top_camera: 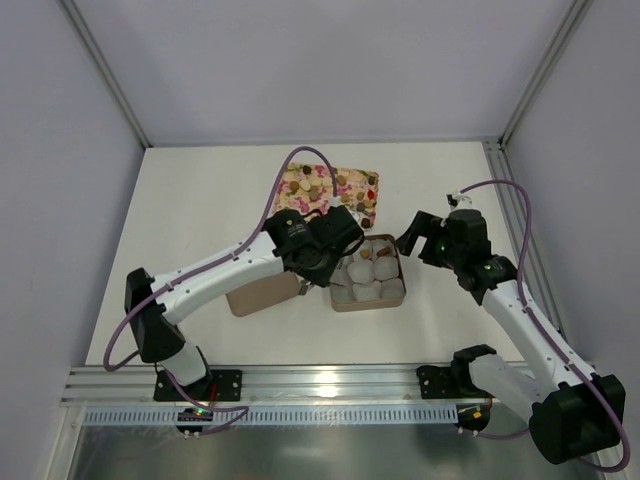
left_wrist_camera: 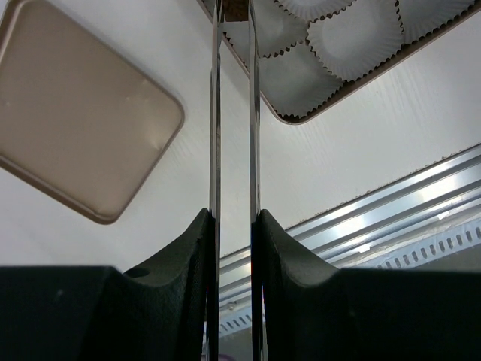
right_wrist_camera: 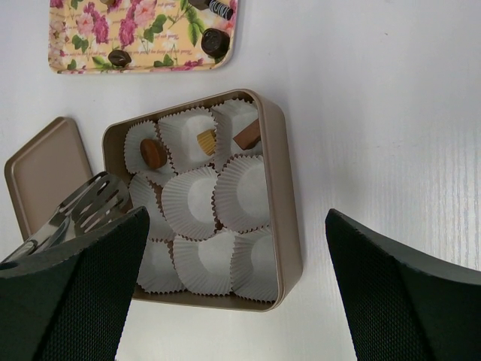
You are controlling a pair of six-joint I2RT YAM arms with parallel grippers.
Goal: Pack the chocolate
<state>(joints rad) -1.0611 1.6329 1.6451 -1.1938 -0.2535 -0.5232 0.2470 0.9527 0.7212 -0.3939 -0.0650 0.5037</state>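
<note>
Several chocolate pieces (top_camera: pixel 312 190) lie on a floral tray (top_camera: pixel 345 172) at the back. Three more sit in white paper cups in the tan tin box (right_wrist_camera: pixel 279 188): a round tan one (right_wrist_camera: pixel 153 153), a golden one (right_wrist_camera: pixel 206 141) and a brown one (right_wrist_camera: pixel 246 135). The other cups (right_wrist_camera: pixel 192 201) hold nothing. My left gripper (top_camera: pixel 335 262) (left_wrist_camera: pixel 234 214) is shut on metal tongs (left_wrist_camera: pixel 215 113), whose tips (right_wrist_camera: pixel 105 197) hover at the box's left edge with a brown piece visible in them. My right gripper (right_wrist_camera: pixel 237 218) (top_camera: pixel 425 235) is open and empty above the box's right side.
The box's tan lid (top_camera: pixel 255 293) (left_wrist_camera: pixel 75 128) lies flat left of the box. Dark pieces (right_wrist_camera: pixel 215 41) rest on the tray's near edge. An aluminium rail (top_camera: pixel 320 385) runs along the table's near edge. Walls enclose the table at the back and on both sides.
</note>
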